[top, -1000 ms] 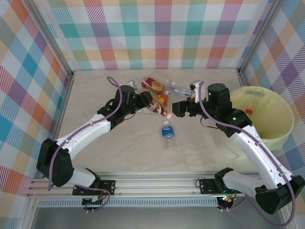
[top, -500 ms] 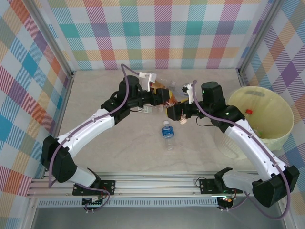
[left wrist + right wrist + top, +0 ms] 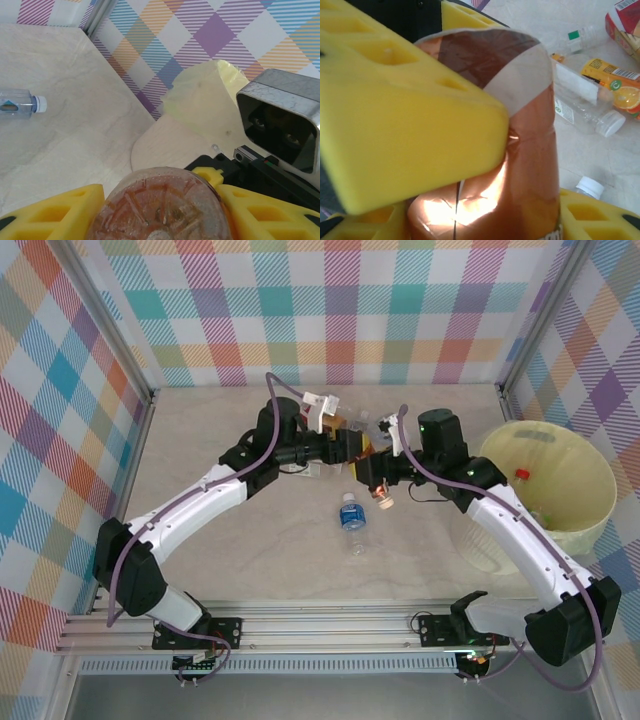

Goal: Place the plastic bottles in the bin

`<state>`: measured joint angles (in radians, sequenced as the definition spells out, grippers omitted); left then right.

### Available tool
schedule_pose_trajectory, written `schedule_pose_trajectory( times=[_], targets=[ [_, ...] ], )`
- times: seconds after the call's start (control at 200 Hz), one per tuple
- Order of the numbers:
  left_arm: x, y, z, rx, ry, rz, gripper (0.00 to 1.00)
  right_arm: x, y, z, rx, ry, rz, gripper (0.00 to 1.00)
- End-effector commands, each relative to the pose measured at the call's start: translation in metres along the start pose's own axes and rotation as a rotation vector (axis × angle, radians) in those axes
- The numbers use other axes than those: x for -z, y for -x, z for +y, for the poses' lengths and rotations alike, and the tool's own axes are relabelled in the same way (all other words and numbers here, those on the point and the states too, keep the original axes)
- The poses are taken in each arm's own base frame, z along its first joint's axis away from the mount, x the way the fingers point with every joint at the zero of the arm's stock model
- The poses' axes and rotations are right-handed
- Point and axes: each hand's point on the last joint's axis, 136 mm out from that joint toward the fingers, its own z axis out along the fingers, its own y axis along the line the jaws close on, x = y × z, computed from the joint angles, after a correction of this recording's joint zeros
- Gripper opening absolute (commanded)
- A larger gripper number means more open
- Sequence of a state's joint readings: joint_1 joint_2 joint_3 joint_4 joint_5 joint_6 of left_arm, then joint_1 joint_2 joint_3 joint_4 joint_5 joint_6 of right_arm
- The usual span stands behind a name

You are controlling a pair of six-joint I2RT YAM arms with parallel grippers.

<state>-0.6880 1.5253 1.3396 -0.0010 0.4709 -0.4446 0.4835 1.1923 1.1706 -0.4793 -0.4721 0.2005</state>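
Between the yellow foam fingers [image 3: 47, 212] of the left gripper [image 3: 160, 197], a clear plastic bottle with a brown label [image 3: 527, 165] is pinched at its round ribbed base, which is touched by a finger on each side. The same bottle is also clamped by the right gripper [image 3: 377, 472]. In the right wrist view, one broad yellow pad [image 3: 405, 110] is pressed against the label, which is creased under it, and more yellow foam is seen at the bottle's other side. The bottle is thus held by both grippers at once above the beige marbled table top [image 3: 250, 540], its pale cap [image 3: 383, 502] pointing out just below the right fingers.

To the right of both pairs of fingers, well apart from them, the large round pale yellow translucent bin [image 3: 580, 470] is seen, and a red cap [image 3: 521, 474] can be made out inside it. Below the right fingers, near but not touching, a small clear bottle with a blue label [image 3: 350, 523] lies on its side on the table top. Behind the fingers more bottles are heaped together, among them one with an orange label [image 3: 615, 87] and a clear one with a white cap [image 3: 585, 112].
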Motion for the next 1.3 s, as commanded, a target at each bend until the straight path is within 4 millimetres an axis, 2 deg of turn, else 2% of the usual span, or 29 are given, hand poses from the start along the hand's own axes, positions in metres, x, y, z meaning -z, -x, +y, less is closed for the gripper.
schedule_pose_trajectory(
  times=[0.0, 0.045, 0.115, 0.27, 0.405, 0.51, 0.645, 0.73, 1.03, 1.14, 1.295],
  targets=[
    [-0.002, 0.021, -0.005, -0.018, 0.032, -0.057, 0.76, 0.006, 0.003, 0.002, 0.016, -0.026, -0.022, 0.48],
    [-0.002, 0.023, 0.001, -0.008, 0.07, -0.065, 0.87, 0.006, 0.003, -0.005, 0.015, -0.067, -0.029, 0.45],
    [0.0, 0.025, 0.002, -0.007, 0.082, -0.076, 0.95, 0.007, 0.003, -0.017, 0.014, -0.135, -0.028, 0.43],
    [0.01, 0.037, -0.004, 0.023, 0.092, -0.125, 1.0, 0.016, 0.006, -0.04, -0.001, -0.283, -0.041, 0.38],
    [0.028, 0.047, -0.008, 0.065, 0.118, -0.187, 1.0, 0.036, 0.017, -0.054, 0.015, -0.419, -0.093, 0.35],
    [0.05, 0.053, -0.001, 0.075, 0.192, -0.269, 1.0, 0.061, 0.032, -0.058, 0.043, -0.522, -0.157, 0.35],
    [0.08, 0.051, 0.034, 0.096, 0.398, -0.369, 1.0, 0.099, 0.051, -0.057, 0.104, -0.641, -0.265, 0.35],
    [0.09, 0.045, 0.05, 0.109, 0.48, -0.386, 1.0, 0.122, 0.06, -0.056, 0.143, -0.713, -0.316, 0.34],
    [0.089, 0.023, 0.078, 0.135, 0.597, -0.328, 1.0, 0.21, 0.08, -0.072, 0.177, -1.048, -0.495, 0.34],
    [0.086, 0.019, 0.082, 0.132, 0.604, -0.312, 1.0, 0.236, 0.078, -0.083, 0.147, -1.134, -0.537, 0.34],
    [0.084, 0.016, 0.084, 0.117, 0.604, -0.302, 1.0, 0.262, 0.061, -0.109, 0.059, -1.243, -0.524, 0.34]
  ],
)
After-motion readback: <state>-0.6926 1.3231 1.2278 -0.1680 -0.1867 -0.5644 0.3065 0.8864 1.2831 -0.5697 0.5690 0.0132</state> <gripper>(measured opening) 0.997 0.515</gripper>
